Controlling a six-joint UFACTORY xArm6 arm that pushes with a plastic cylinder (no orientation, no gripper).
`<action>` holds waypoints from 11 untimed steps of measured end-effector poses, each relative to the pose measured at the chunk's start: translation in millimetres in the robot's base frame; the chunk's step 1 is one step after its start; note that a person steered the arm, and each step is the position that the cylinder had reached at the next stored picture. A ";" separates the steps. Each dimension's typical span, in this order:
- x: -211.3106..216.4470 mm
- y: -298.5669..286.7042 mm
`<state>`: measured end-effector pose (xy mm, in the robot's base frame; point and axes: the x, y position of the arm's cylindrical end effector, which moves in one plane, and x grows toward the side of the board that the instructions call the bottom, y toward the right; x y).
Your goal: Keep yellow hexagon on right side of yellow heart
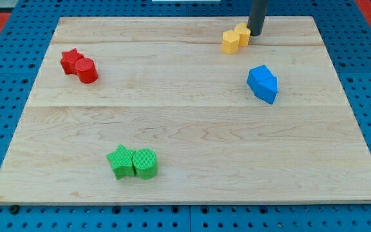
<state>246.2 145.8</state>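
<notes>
Two yellow blocks touch near the view's top, right of centre. The left one looks like the yellow hexagon [230,42]. The right one looks like the yellow heart [243,33], a little higher in the view. The shapes are hard to make out at this size. My tip [256,33] stands just right of the yellow heart, touching it or nearly so. The dark rod rises out of the view's top edge.
Two blue blocks [263,84] sit pressed together at the right. A red star [71,60] and a red cylinder [87,71] touch at the upper left. A green star [120,161] and a green cylinder [145,163] touch at the bottom left. The wooden board [192,129] lies on blue pegboard.
</notes>
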 end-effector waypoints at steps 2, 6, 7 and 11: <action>13.2 -81.7; 5.0 -18.4; 46.4 -17.1; 27.8 -105.5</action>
